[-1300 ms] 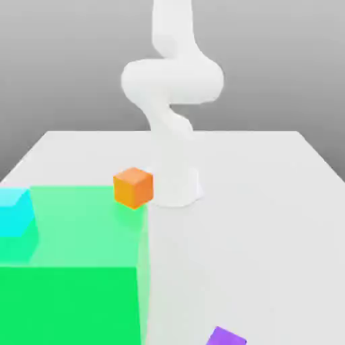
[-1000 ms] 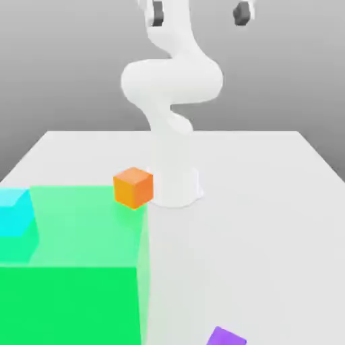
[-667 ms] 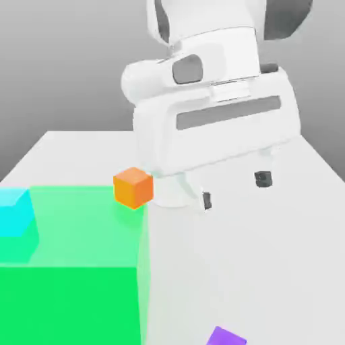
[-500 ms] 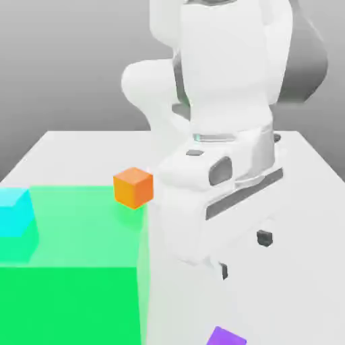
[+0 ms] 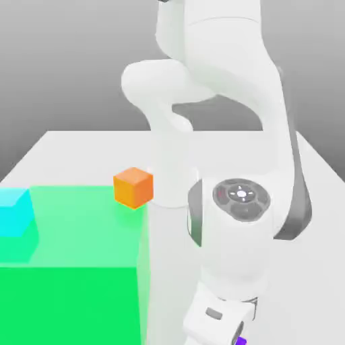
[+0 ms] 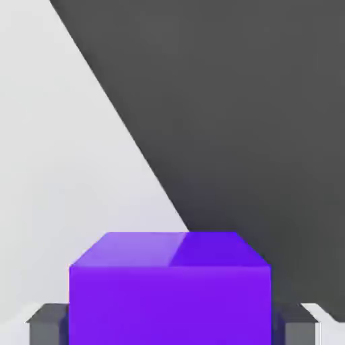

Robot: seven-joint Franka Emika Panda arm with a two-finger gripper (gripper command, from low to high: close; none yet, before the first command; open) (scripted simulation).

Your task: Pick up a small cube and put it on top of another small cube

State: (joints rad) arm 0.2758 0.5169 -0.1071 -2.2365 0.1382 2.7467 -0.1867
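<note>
Around purple cube [image 6: 170, 304], gripper [image 6: 171, 325] clamped, arm [image 5: 236, 242] lowered.

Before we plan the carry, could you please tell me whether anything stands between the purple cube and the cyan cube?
The green block's raised side stands between the solid purple cube and the plain cyan cube atop the block.

No readable text, labels, brands, numbers or signs on anything, in the exterior view or the hand view; the round dark panel [image 5: 241, 199] on the arm [image 5: 236, 236] has small marks around a light, none legible as letters or digits.
</note>
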